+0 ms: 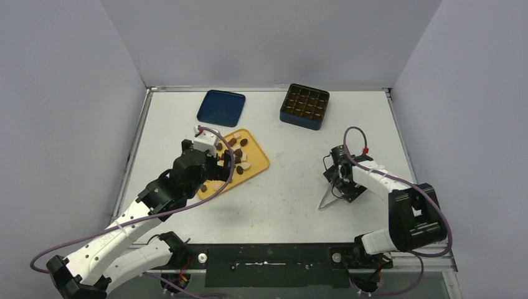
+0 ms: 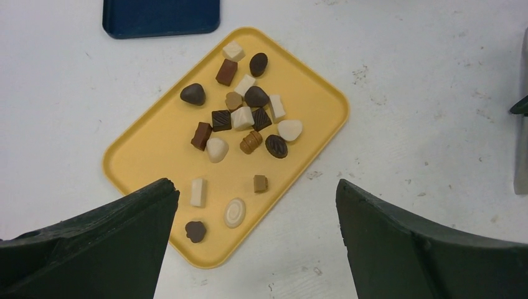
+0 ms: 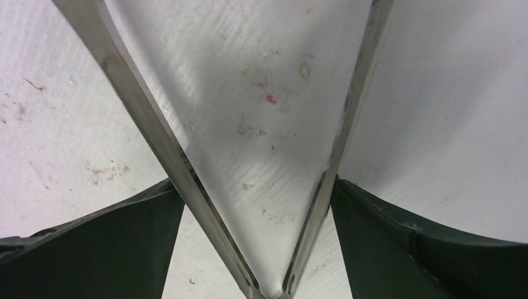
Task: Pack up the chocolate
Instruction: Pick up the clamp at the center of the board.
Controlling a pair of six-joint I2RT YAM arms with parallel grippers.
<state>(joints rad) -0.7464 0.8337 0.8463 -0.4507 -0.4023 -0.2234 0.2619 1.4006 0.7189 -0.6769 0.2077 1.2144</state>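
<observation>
Top external shows white table [image 1: 280, 205], grey walls [image 1: 268, 37].

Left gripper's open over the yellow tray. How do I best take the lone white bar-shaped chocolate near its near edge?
Come straight down and close the left gripper across the white bar's two long flat sides, mid-length. It lies flat and apart, long sides facing the open jaws.

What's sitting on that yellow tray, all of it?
The yellow tray holds the chocolate: about twenty dark, caramel and white pieces, mostly bunched mid-tray. A finger of the open left gripper covers part of one edge, so anything there is hidden.
</observation>
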